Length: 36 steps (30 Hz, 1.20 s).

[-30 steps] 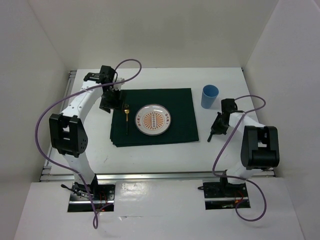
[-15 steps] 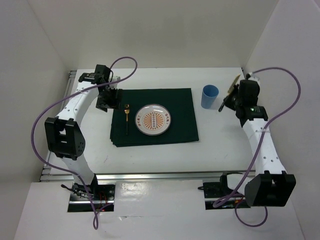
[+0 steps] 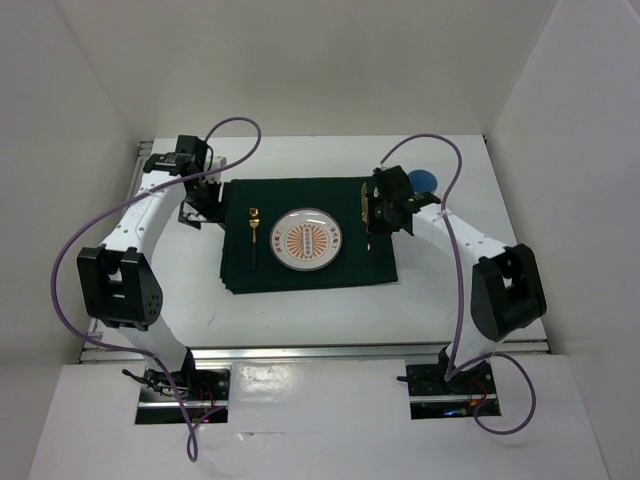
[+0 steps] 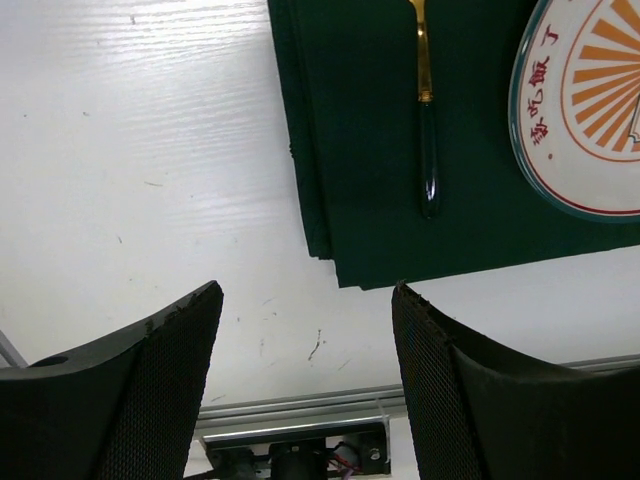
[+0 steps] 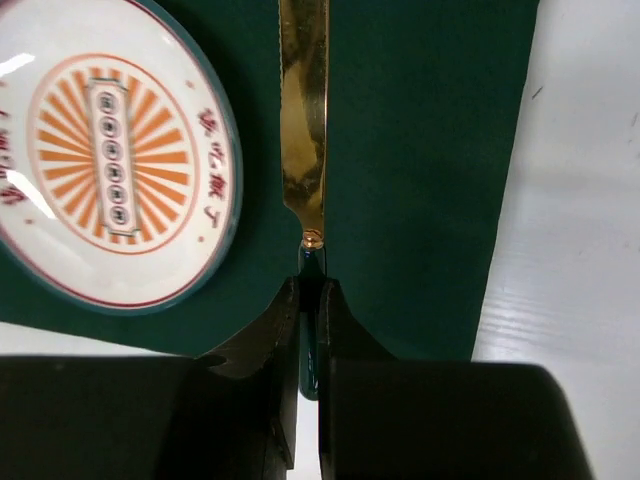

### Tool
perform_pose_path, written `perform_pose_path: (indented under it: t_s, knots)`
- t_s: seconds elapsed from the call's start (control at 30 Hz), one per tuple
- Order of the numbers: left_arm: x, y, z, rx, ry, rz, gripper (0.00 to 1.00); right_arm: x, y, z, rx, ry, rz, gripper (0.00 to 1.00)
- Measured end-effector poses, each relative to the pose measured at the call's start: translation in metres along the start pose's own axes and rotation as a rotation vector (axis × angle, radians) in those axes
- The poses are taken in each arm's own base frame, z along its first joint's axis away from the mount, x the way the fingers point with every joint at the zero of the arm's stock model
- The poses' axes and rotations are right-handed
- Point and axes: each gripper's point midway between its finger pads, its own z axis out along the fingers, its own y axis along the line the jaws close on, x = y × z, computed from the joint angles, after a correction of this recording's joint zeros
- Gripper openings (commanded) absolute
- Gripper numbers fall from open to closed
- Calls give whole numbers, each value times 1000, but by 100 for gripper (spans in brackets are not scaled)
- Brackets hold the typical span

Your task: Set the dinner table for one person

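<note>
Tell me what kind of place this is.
Probably a robot test cell: a white table walled on three sides, two robot arms bolted at its near edge, the right gripper holding a knife over a green mat with a plate.

On the worktop (image 3: 310, 315) lies a cloth mat (image 3: 300, 195) with a plate (image 3: 307, 239) at its middle, a fork (image 3: 254, 238) left of the plate, a knife (image 5: 303, 130) held in the air right of it, and a cup (image 3: 425, 180) behind the mat's right corner.

Grips a knife (image 5: 303, 130) by its dark green handle, gripper (image 5: 308, 335) closed around it. Points the gold blade away over the dark green mat (image 5: 430, 150), just right of the orange-patterned plate (image 5: 110, 160). Shows white bench (image 5: 585, 200) at far right.
</note>
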Motion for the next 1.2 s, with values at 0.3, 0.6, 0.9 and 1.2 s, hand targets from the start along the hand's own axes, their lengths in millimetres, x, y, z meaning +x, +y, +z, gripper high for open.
perform_pose_path:
  t_s: [0.3,0.6,0.9,1.2]
  knots:
    - [2,5,2,-12,5,-7,76,45,-9,64,15,186,-9,0]
    - [1,6,0,-23,-8,-7,76,39,-5,82,18,211,59,0]
    - [1,7,-2,-26,-15,-7,76,40,-4,82,20,217,88,6]
    - [1,7,-2,-26,-15,-6,76,40,-6,71,40,226,85,62]
